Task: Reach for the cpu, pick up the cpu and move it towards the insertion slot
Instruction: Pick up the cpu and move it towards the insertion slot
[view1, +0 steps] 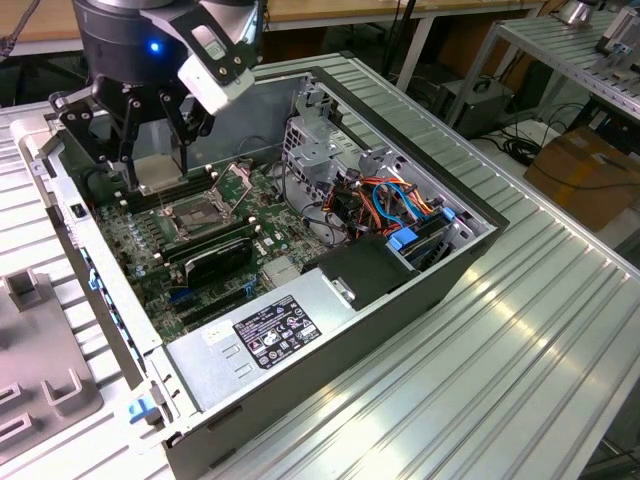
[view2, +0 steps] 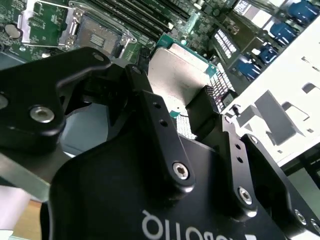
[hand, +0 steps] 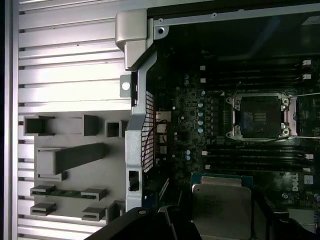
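Had the gripper (view1: 160, 165) clamped on the cpu (view1: 158, 172) by opposite edges, held in the air above the motherboard (view1: 200, 255), near the open socket (view1: 197, 217). Looked light, stiff, thin, probably fragile underneath, so edge grip only, kept level.

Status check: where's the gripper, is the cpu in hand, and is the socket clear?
Gripper shut on cpu, held above the motherboard. Socket open, its cover raised, nothing in it.
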